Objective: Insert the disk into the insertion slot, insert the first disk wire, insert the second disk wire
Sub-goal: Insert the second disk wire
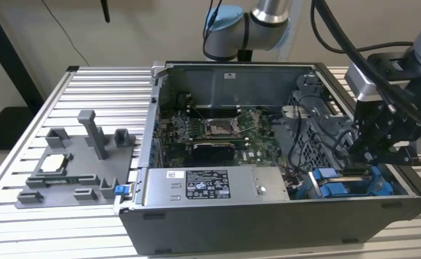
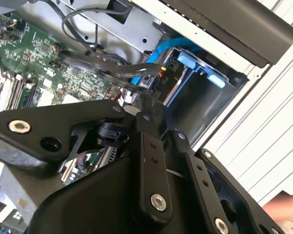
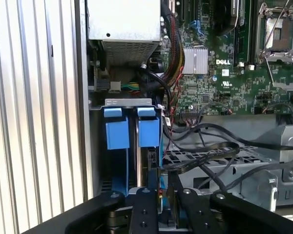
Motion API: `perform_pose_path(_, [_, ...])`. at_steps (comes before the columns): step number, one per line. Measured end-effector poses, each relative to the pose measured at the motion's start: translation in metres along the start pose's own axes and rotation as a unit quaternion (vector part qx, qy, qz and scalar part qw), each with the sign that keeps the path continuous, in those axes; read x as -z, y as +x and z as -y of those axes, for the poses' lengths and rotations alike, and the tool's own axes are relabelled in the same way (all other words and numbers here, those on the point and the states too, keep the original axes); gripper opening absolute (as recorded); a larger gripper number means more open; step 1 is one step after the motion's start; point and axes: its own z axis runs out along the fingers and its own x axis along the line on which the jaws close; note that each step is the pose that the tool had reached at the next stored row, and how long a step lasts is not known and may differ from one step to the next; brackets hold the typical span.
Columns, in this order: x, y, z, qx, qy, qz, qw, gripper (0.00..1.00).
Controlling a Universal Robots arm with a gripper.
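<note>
We hung our hand [image 1: 369, 162] above the insertion slot [image 1: 354, 186] | fingers open, near a black wire [image 3: 205, 158] | aligned with the disk [image 3: 149, 161] already seated.

Black gripper [image 1: 374, 159]; blue-railed insertion slot [image 3: 121, 134]; green motherboard [image 3: 219, 73].
</note>
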Motion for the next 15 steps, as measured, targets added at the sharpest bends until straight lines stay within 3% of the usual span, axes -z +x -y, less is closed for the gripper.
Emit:
perform_pose_path(7, [0.0097,-0.0015,0.0004,0.0,0.0,0.0,1.0,1.0])
perform_pose_path(15, [0.0112,-0.0017,0.0005,0.0,0.0,0.0,1.0,1.0])
